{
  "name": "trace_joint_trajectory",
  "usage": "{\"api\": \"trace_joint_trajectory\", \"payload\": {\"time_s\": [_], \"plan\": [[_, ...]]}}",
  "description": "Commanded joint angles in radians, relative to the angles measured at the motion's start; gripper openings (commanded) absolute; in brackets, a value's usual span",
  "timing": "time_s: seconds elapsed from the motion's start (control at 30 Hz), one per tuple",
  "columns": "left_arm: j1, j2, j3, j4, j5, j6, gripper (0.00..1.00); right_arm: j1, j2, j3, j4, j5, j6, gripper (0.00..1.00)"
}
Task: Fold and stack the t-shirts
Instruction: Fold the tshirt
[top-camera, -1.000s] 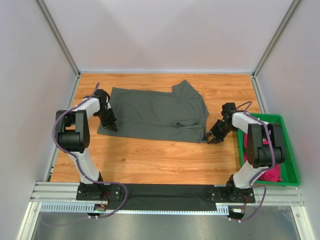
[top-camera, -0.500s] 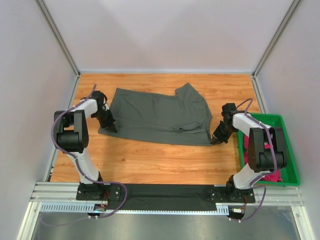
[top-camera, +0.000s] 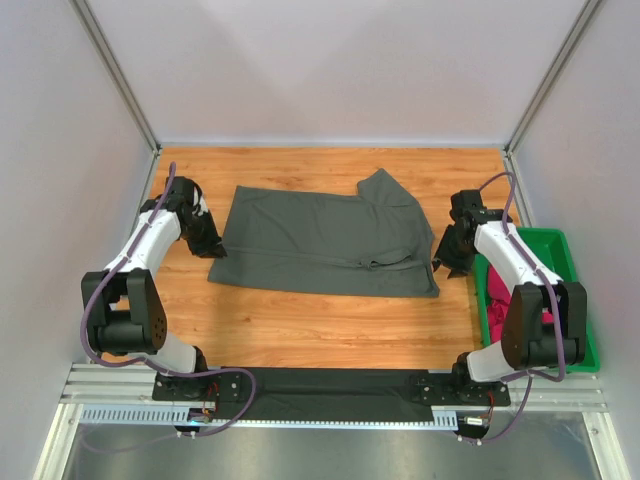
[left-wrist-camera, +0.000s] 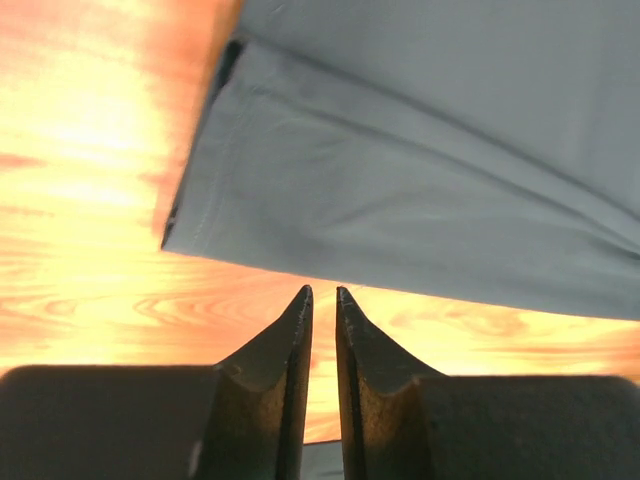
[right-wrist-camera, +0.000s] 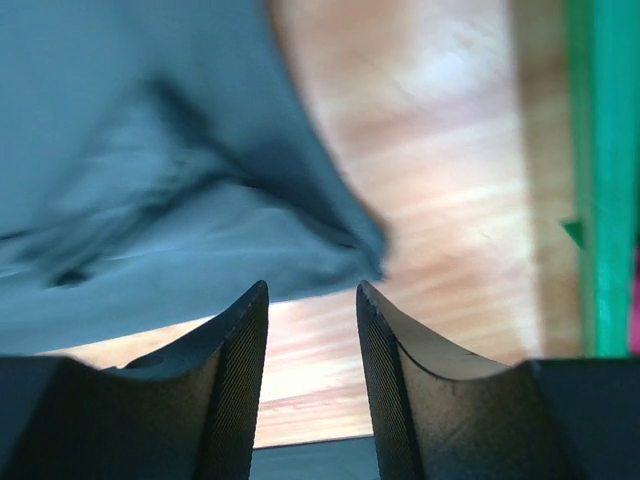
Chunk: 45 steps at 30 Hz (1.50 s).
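Note:
A dark charcoal grey t-shirt (top-camera: 320, 240) lies flat and folded lengthwise on the wooden table, one sleeve sticking out at its far right. The left gripper (top-camera: 213, 246) sits just off its left edge, jaws a narrow slit apart with bare wood showing between them (left-wrist-camera: 323, 292); the shirt's hem (left-wrist-camera: 400, 180) lies just ahead. At the shirt's right end the right gripper (top-camera: 447, 262) stands open and empty (right-wrist-camera: 312, 288), the cloth's corner (right-wrist-camera: 150, 180) just beyond its tips. A magenta-pink t-shirt (top-camera: 497, 303) lies bunched in the tray.
The green plastic tray (top-camera: 565, 262) stands at the table's right edge, close beside the right arm; its wall (right-wrist-camera: 605, 180) shows in the right wrist view. A black strip (top-camera: 330, 390) runs along the near edge between the arm bases. Aluminium posts frame the table.
Both grippers have let go of the grey shirt's ends, and the right one has opened wider. The shirt has slid right and lies flatter. The left arm has swung outward and back.

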Motion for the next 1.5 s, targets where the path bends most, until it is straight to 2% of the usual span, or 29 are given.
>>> {"api": "trace_joint_trajectory", "payload": {"time_s": [0.0,0.13,0.17,0.2,0.23,0.27,0.4,0.53,0.73,0.8,0.83,0.93,1.13,1.47], "plan": [[-0.012,0.045,0.046,0.067,0.19,0.017,0.2,0.034,-0.002,0.094,0.071,-0.109,-0.021,0.43],[-0.168,0.101,0.109,0.151,0.279,-0.07,0.25,0.034,0.104,0.163,0.103,-0.244,0.078,0.45],[-0.248,0.114,0.115,0.207,0.301,-0.139,0.27,0.034,0.147,0.172,0.114,-0.261,0.095,0.47],[-0.282,0.123,0.114,0.252,0.317,-0.176,0.28,0.033,0.165,0.192,0.117,-0.264,0.106,0.47],[-0.313,0.143,0.109,0.339,0.329,-0.21,0.28,0.036,0.197,0.199,0.123,-0.269,0.111,0.47],[-0.381,0.155,0.111,0.375,0.331,-0.256,0.29,0.036,0.213,0.205,0.143,-0.276,0.111,0.47],[-0.529,0.264,0.189,0.467,0.314,-0.278,0.29,0.036,0.299,0.238,0.163,-0.315,0.057,0.45],[-0.655,0.354,0.304,0.431,0.222,-0.223,0.33,0.037,0.333,0.237,0.176,-0.295,0.021,0.45],[-0.825,0.471,0.459,0.337,-0.084,-0.121,0.33,0.034,0.339,0.226,0.182,-0.266,-0.016,0.44],[-0.876,0.511,0.52,0.274,-0.143,-0.095,0.33,0.034,0.339,0.225,0.185,-0.253,-0.026,0.44],[-0.893,0.525,0.54,0.251,-0.212,-0.072,0.34,0.034,0.339,0.223,0.191,-0.253,-0.027,0.44],[-0.942,0.577,0.617,0.184,-0.302,-0.045,0.37,0.036,0.347,0.22,0.202,-0.269,-0.033,0.45],[-0.985,0.617,0.677,0.128,-0.405,0.011,0.46,0.034,0.359,0.226,0.212,-0.278,-0.045,0.47],[-0.989,0.687,0.767,0.102,-0.413,0.043,0.41,0.036,0.379,0.249,0.206,-0.283,-0.049,0.47]]}}
